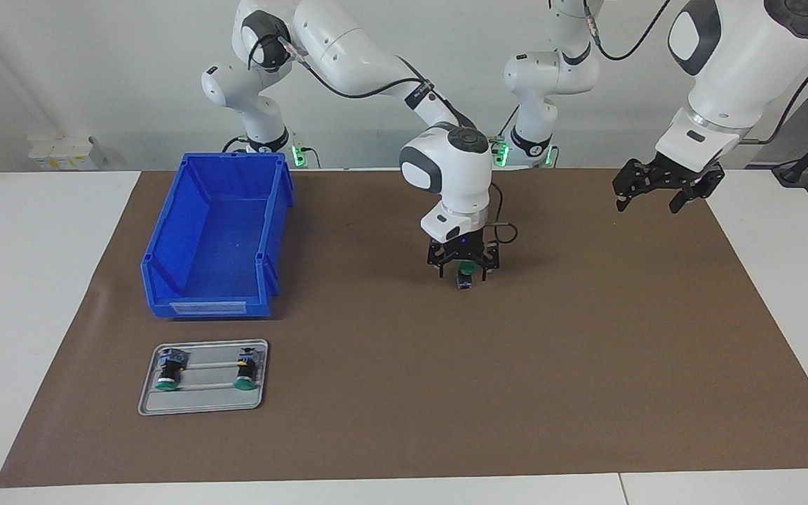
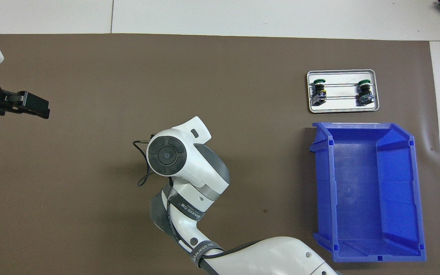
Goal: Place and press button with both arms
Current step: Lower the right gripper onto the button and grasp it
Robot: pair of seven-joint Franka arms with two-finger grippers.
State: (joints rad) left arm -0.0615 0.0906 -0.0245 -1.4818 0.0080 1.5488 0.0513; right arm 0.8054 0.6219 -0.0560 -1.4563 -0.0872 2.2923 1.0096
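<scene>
The button point(image 1: 465, 275), green cap on a dark body, sits slightly tilted below the fingertips of my right gripper point(image 1: 463, 272), which is open just over the middle of the brown mat. I cannot tell if the button's base touches the mat. In the overhead view the right arm's wrist point(image 2: 174, 152) hides both this gripper and the button. My left gripper point(image 1: 649, 198) hangs open and empty in the air over the mat toward the left arm's end of the table, also seen as the left gripper point(image 2: 36, 107) in the overhead view.
A grey metal tray point(image 1: 202, 403) with two more green-capped buttons point(image 1: 167, 375) point(image 1: 245, 373) lies at the right arm's end, farther from the robots than the blue bin point(image 1: 216, 235). The bin holds nothing. The brown mat point(image 1: 516, 393) covers the table.
</scene>
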